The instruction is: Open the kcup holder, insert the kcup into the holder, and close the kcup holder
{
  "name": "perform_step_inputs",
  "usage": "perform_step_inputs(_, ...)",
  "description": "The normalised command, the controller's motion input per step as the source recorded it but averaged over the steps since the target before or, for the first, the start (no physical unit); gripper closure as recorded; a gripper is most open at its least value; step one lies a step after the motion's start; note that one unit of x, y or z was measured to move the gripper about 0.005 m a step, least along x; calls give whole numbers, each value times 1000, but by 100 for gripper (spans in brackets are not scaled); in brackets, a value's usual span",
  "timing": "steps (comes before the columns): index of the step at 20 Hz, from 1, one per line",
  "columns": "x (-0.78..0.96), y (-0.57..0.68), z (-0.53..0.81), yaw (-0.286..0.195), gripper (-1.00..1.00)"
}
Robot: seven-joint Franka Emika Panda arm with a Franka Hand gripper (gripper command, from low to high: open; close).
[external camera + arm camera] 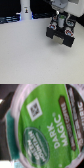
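My gripper [60, 22] hangs at the exterior view's upper right, over the pale table. Between its dark fingers I see a small white pod with a green top, the kcup [60, 20], and the gripper looks shut on it. In the wrist view the kcup's green lid [42, 131] with its printed label fills almost the whole picture, very close and blurred. No fingers show there. Whether the holder's drawer stands open I cannot tell.
A white upright post [25, 11] stands at the back towards the exterior view's left, against a dark background. A pale table [30, 60] stretches across the front.
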Motion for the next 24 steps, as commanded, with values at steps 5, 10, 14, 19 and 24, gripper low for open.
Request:
perform_step_inputs(5,37,24,-110,6,100)
perform_step_inputs(10,-1,29,-138,13,100)
perform_step_inputs(14,9,31,-199,18,100)
perform_step_inputs(19,36,98,-145,25,-100)
perform_step_inputs(24,63,193,-51,42,100)
